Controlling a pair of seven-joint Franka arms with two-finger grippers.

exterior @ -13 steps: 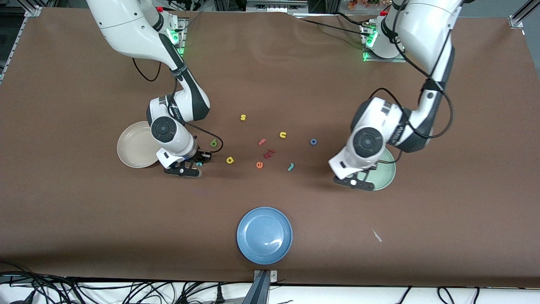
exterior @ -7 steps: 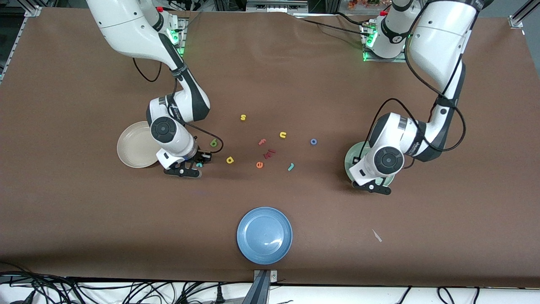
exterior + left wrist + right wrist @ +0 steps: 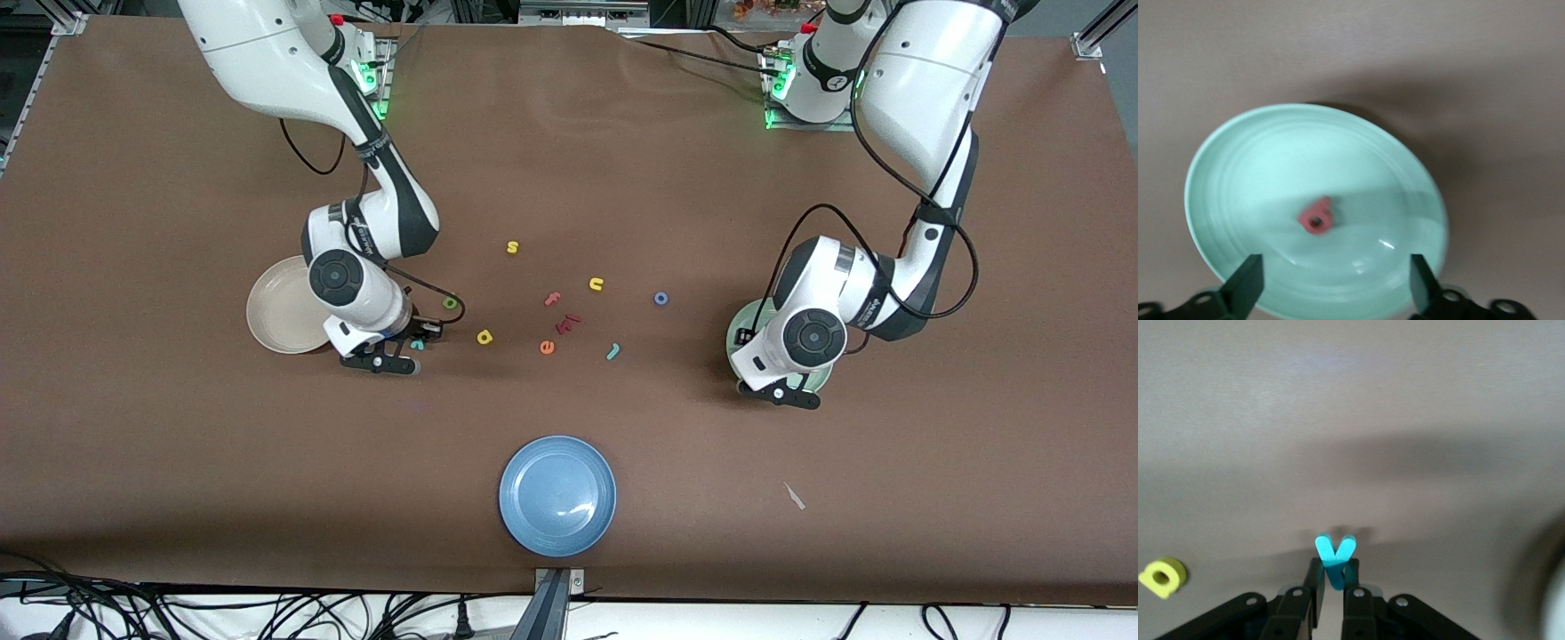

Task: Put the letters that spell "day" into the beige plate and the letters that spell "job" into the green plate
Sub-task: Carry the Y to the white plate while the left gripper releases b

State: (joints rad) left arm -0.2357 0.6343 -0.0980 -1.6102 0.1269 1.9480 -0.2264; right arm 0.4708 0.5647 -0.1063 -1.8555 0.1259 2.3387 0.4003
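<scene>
The only things you can read are foam letters. Take the yellow u (image 3: 597, 284) on the tabletop (image 3: 178, 462) as your mark:
- Yellow s (image 3: 512, 247): farther from the front camera, toward the right arm's end.
- Pink f (image 3: 553, 299): near it, on that same side.
- Blue o (image 3: 661, 299): toward the left arm's end.
- Orange e (image 3: 547, 347) and teal j (image 3: 613, 352): nearer the camera.
- Yellow a (image 3: 484, 337) and green d (image 3: 451, 303): toward the right arm's end.

The red b (image 3: 1317, 216) lies in the green plate (image 3: 1238, 167). The teal y (image 3: 1335, 553) is pinched in the right pincer (image 3: 1331, 577), over the tabletop. The dark red piece (image 3: 567, 324) near the e cannot be read.
</scene>
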